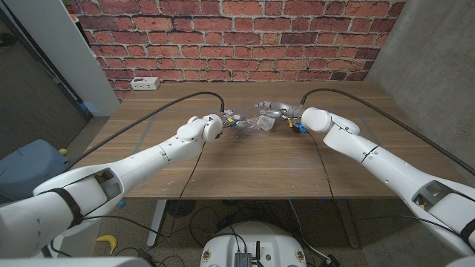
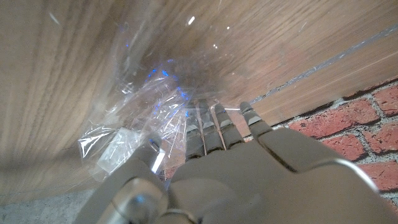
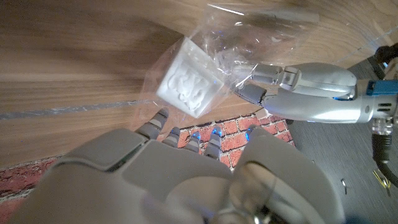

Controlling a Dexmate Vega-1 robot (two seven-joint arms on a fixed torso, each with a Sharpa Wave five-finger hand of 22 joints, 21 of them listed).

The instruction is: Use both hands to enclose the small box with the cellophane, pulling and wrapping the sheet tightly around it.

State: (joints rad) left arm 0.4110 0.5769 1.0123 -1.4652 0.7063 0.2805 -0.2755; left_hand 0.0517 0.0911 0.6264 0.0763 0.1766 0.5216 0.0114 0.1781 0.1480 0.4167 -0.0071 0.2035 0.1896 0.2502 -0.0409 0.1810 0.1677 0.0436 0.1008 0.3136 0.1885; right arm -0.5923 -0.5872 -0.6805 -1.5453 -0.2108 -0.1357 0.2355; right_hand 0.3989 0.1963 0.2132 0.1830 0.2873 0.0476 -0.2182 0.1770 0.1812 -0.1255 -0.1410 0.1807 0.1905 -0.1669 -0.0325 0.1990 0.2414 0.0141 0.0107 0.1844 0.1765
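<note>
Two hands meet over the middle of the wooden table point(image 1: 245, 167), and between them we see the small box point(image 1: 264, 123) bundled in crinkled cellophane point(image 1: 243, 122). Our left hand point(image 1: 221, 123) reaches in from its side, fingers extended toward the sheet; in the left wrist view its fingers point(image 2: 214, 127) press into the clear, creased film point(image 2: 143, 118) just ahead of them, and the thumb side sits against a fold of it, so we read this hand as pinching the cellophane. Our right hand point(image 1: 286, 116) comes from the opposite side. In the right wrist view the white embossed box point(image 3: 188, 79) sits tilted just beyond the right hand's fingertips point(image 3: 163, 118), inside the film point(image 3: 249, 43); whether those fingertips actually grip the sheet we cannot tell. In that same view the left hand point(image 3: 292, 87) shows across from the right, its fingertips closed on the edge of the wrap right beside the box. Beyond both hands, a white power strip point(image 1: 145, 83) lies on the table by the brick wall point(image 1: 237, 37).
</note>
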